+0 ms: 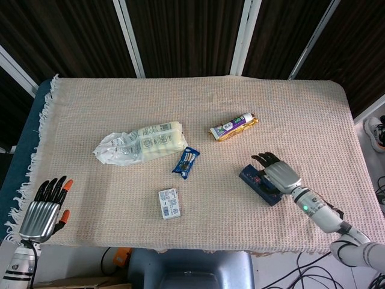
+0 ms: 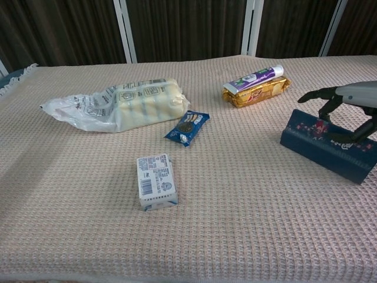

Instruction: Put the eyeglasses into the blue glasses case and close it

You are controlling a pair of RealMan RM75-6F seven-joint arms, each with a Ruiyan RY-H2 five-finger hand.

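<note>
1. Nearest the robot, at the front left corner of the worktop (image 1: 313, 120), the left hand (image 1: 43, 212) hangs over the woven cloth (image 1: 90, 198), holding nothing, its fingers slightly apart and pointing up; only the head view shows it.
2. A small white box with a printed label (image 2: 156, 181) lies flat on the cloth, near the front and a little left of centre.
3. To the right, the blue glasses case (image 2: 327, 152) sits closed on the cloth, one long edge lifted so it leans. The eyeglasses cannot be seen.
4. The right hand (image 1: 278, 174) rests on top of the case, its dark fingers (image 2: 324, 106) bent down over the lid and touching it; from these views I cannot tell whether it grips the case or only presses on it.
5. Further back, a small blue snack packet (image 2: 187, 127) lies near the middle.
6. Behind and left of it is a clear bag of pale bread rolls (image 2: 126, 104).
7. Farthest back, toward the right, a white and purple tube (image 2: 258, 77) lies against a gold wrapper (image 2: 259, 92).
</note>
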